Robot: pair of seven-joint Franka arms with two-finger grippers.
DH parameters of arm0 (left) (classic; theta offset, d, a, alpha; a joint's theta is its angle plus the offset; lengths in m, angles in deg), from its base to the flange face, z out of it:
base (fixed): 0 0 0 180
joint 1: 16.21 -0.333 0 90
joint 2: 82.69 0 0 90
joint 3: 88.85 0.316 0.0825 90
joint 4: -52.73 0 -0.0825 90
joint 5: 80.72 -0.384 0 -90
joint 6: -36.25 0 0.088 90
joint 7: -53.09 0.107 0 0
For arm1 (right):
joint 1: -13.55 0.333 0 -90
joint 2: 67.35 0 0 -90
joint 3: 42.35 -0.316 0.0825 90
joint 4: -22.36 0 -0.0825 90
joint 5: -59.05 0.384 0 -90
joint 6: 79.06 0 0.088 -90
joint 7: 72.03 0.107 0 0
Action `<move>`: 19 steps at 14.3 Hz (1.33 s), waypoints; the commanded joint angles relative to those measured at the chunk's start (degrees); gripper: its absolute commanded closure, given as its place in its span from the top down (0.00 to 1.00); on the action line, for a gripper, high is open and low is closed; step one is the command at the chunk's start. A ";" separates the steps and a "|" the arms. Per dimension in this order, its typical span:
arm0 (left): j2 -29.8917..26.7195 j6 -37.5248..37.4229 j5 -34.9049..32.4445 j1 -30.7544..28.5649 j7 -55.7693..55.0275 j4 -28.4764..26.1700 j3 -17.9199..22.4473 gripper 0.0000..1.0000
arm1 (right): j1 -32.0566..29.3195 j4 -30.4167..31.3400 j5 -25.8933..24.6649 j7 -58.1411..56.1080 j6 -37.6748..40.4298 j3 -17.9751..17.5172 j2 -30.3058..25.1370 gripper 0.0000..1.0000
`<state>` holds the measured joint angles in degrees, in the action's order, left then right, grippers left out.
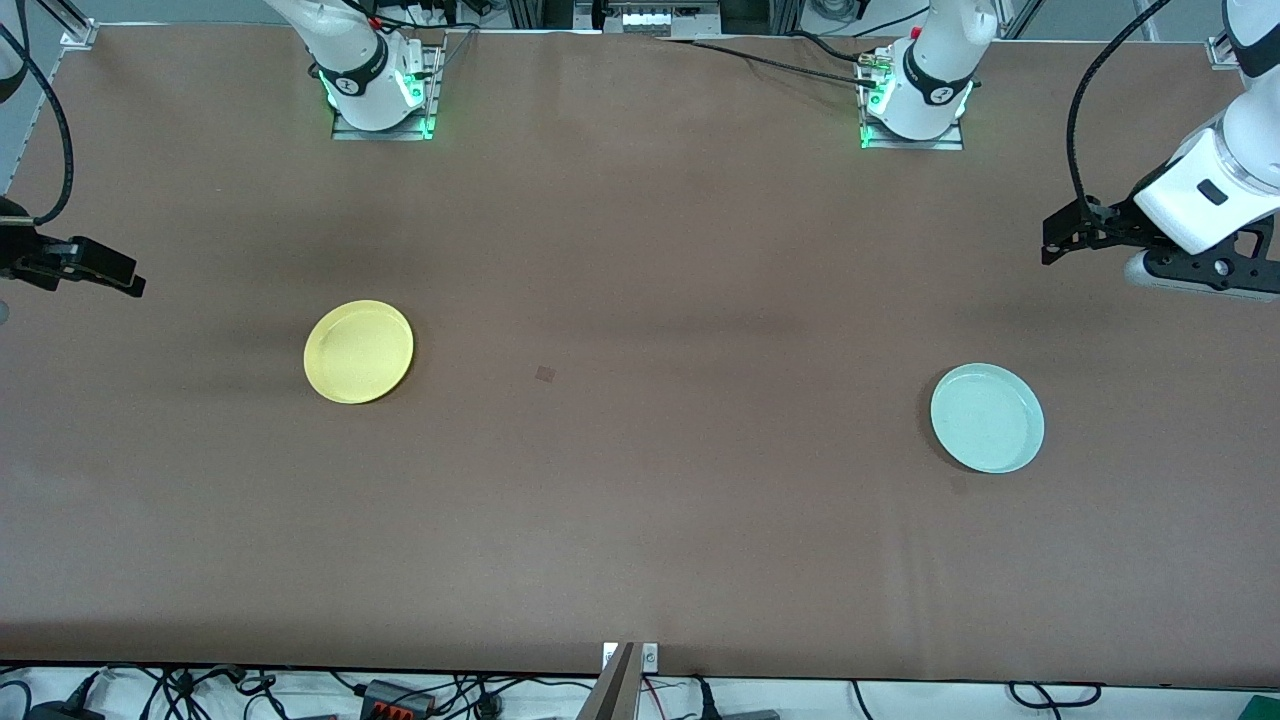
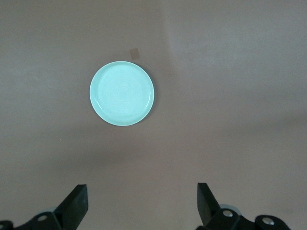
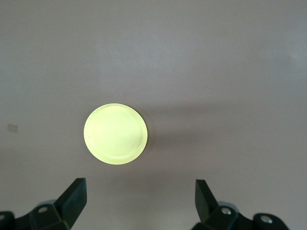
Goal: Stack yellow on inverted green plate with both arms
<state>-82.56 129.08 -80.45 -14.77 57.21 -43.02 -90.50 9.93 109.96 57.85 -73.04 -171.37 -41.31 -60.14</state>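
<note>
Item 1, round shallow yellow plate with raised rim (image 1: 358, 351): I log it rim-up on the brown table covering (image 1: 640, 500), toward the right arm's end of the table, a little farther from the front camera than the green one. In the right wrist view it shows whole (image 3: 115, 134), nothing touching it.

Item 2, round shallow pale mint-green plate with raised rim (image 1: 987, 417): toward the left arm's end, well apart from the yellow plate. The left wrist view (image 2: 122, 93) shows its hollow face with faint rings, so I judge it upright, not yet inverted.

Item 3, right gripper (image 1: 120, 275), black, two-finger: raised over the table's edge at its own end, jaws spread wide, empty. My wrist view has both fingertips (image 3: 76, 194) framing bare table, the yellow plate ahead of them.

Item 4, left gripper (image 1: 1058, 240), black, two-finger: raised over its own end of the table, jaws wide, empty; fingertips (image 2: 79, 199) with the green plate ahead.

Item 5, governing relation: each plate lies nearest the arm at its own end, so I would send the left arm to the green plate first. Being round, the plates have no long axis; any rim point serves, though a low rim flat on the covering looks awkward to pinch.
</note>
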 commanded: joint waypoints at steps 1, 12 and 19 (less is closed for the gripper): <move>0.93 0.34 0.35 -0.47 0.63 0.83 -0.11 1.00 | -0.52 0.38 -0.03 -0.84 0.73 -0.51 -0.89 1.00; 9.43 5.16 0.35 -3.98 1.33 3.19 0.59 1.00 | -0.52 0.20 -0.29 -0.84 1.43 -0.42 -0.89 1.00; 25.43 17.02 -5.78 -8.65 1.51 6.10 0.59 1.00 | -0.08 0.29 -0.12 -0.75 1.34 -0.60 -0.62 1.00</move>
<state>-61.36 144.38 -82.88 -22.99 57.91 -39.75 -89.66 9.97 109.98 57.85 -73.08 -170.61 -41.49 -60.14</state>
